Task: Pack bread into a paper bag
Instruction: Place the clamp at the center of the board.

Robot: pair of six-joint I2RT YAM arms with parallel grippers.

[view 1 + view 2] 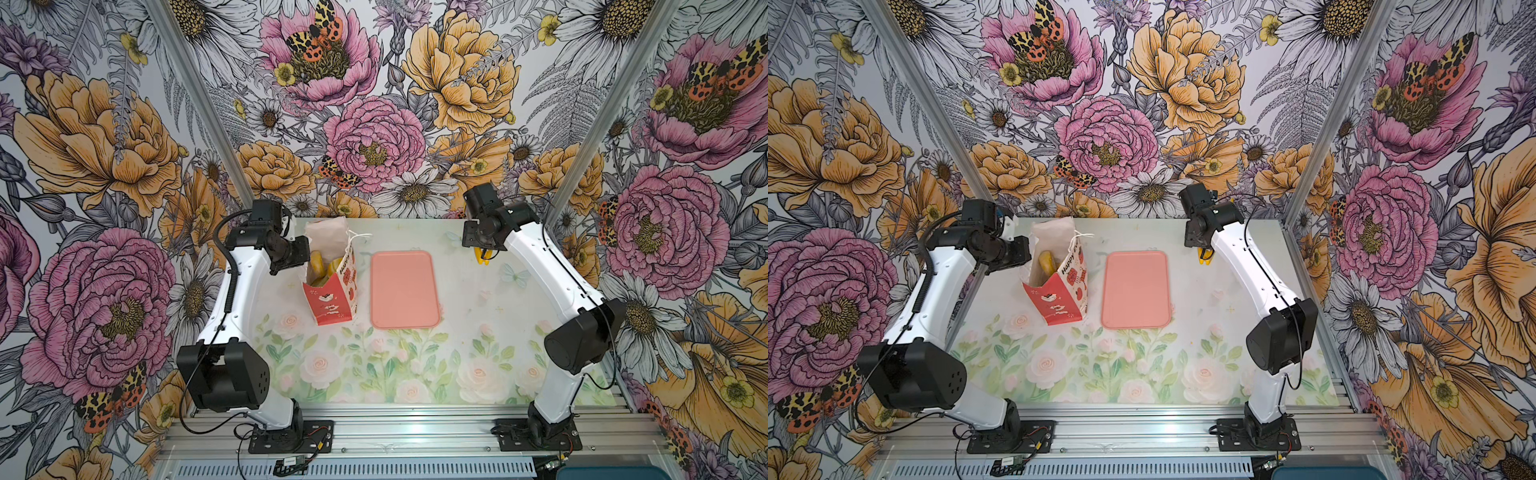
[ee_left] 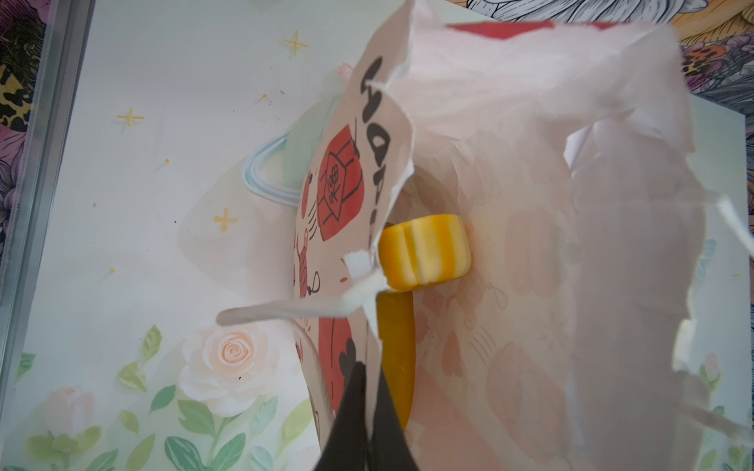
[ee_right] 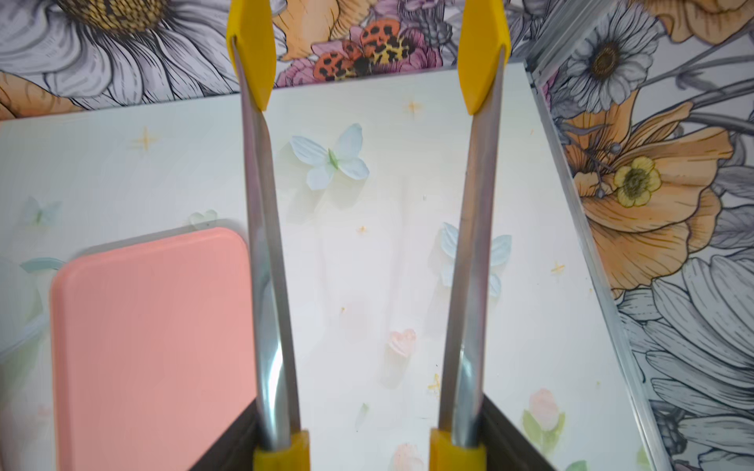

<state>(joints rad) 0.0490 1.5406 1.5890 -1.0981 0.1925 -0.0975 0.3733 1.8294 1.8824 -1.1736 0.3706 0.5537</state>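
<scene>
The paper bag (image 1: pixel 332 301) (image 1: pixel 1059 301) stands upright left of the tray, white above a red base, mouth open. Golden bread (image 1: pixel 322 266) (image 1: pixel 1047 262) lies inside it. The left wrist view shows a fluted bun (image 2: pixel 424 253) and a long loaf (image 2: pixel 395 359) within the bag (image 2: pixel 530 204). My left gripper (image 2: pixel 369 383) (image 1: pixel 305 262) is shut on the bag's printed side wall at the rim. My right gripper (image 3: pixel 369 444) (image 1: pixel 478 239) hovers at the back right, holding yellow-tipped tongs (image 3: pixel 265 244) (image 1: pixel 482 256). The tong arms stand apart with nothing between them.
A flat pink tray (image 1: pixel 405 291) (image 1: pixel 1136 291) (image 3: pixel 155 346) lies just right of the bag, mid-table. Floral walls and aluminium posts (image 1: pixel 195 99) close in the back and sides. The bag's white string handle (image 2: pixel 285 312) sticks out sideways.
</scene>
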